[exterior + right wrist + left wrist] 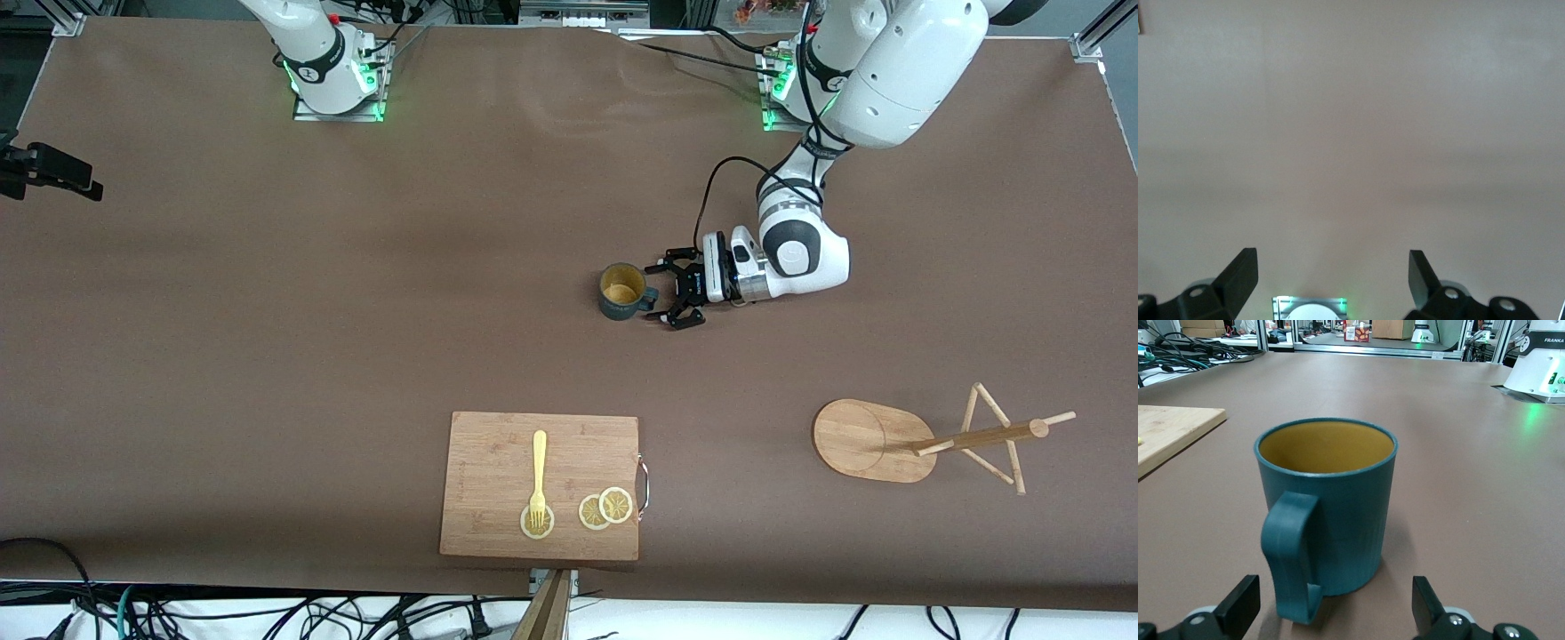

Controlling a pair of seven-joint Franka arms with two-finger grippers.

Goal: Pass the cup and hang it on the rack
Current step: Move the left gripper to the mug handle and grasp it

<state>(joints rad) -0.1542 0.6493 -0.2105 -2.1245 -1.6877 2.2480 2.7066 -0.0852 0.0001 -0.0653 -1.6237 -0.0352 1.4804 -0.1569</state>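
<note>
Pickup step: left gripper (pixel 665 292) sits wide open at the cup (pixel 622 291) handle (right gripper (pixel 1331 280) waits up high, open too), next it closes on it.

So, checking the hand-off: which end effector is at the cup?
The left end effector, open beside the upright cup, fingers either side of its handle. The right end effector is open too, with only bare table beneath.

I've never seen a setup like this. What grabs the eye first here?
The left gripper, fingers open, sits low beside the upright teal cup mid-table, at its handle. Toward the left arm's end, nearer the front camera, stands the wooden rack. The right gripper waits open above bare table.
</note>
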